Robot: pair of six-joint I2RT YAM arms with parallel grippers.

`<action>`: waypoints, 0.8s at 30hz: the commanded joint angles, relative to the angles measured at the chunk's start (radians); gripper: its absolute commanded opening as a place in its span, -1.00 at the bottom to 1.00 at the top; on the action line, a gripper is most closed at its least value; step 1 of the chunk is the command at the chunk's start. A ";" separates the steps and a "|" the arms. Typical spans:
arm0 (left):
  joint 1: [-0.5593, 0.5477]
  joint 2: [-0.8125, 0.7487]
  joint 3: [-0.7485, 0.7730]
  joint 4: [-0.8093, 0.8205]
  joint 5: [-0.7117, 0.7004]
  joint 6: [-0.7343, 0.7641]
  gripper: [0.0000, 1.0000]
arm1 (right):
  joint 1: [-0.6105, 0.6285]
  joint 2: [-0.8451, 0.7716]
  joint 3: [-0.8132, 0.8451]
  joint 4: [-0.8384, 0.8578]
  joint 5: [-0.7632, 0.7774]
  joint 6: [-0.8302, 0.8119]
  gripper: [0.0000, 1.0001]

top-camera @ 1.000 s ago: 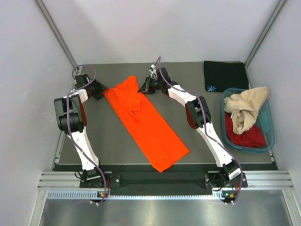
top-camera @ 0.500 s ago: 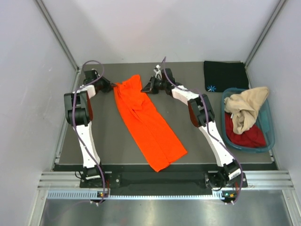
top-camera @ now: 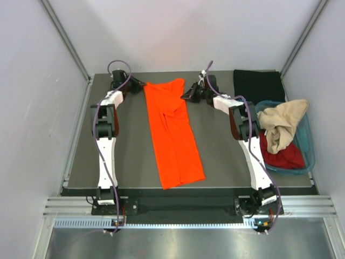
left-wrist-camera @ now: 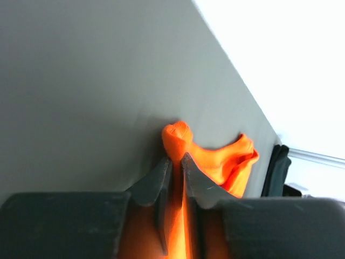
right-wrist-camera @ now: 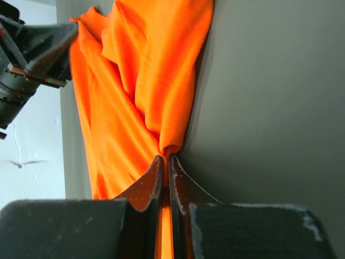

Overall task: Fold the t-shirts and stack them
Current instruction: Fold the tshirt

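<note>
Down the middle of the counter (top-camera: pixel 124 156), a long narrow strip of orange t-shirt (top-camera: pixel 173 135): far end close to the far edge, near hem just short of the near edge, slanting slightly rightward toward the near side. Wide bare counter to the left of it, out to the left edge. To the right, a narrower bare lane, closed off by the teal tub (top-camera: pixel 311 141) against the right edge. Heaped in the tub: the beige t-shirt (top-camera: pixel 281 125) on top and partly over the rim, the dark red t-shirt (top-camera: pixel 284 156) beneath. Flat in the far right corner, just beyond the tub, the black t-shirt (top-camera: pixel 257 85).

Both arms stretched long toward the far edge. Left arm (top-camera: pixel 103 145) nearly straight up the left side of the strip, wrist turned inward. Left end effector (top-camera: pixel 139 85) low at the far left corner of the orange cloth, clamped on a raised pinch of it, an orange tip bunched just past the closed fingers (left-wrist-camera: pixel 156 181). Right arm (top-camera: pixel 253 156) up beside the tub, forearm angled left. Right end effector (top-camera: pixel 187 96) low at the right side edge, just short of the far corner, clenched on a pleat of the same shirt, fingers (right-wrist-camera: pixel 143 186) pressed together with cloth between. Far hem running from the left grip to a free corner beyond the right grip.
</note>
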 commanded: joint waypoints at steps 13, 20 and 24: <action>-0.005 -0.085 0.084 -0.168 -0.079 0.188 0.68 | -0.048 -0.070 0.117 -0.277 0.046 -0.200 0.11; -0.001 -0.528 -0.360 -0.309 -0.176 0.378 0.80 | -0.063 -0.291 0.063 -0.518 0.171 -0.362 0.99; -0.007 -0.732 -0.608 -0.309 -0.099 0.369 0.98 | -0.054 -0.432 -0.032 -0.619 0.257 -0.423 0.99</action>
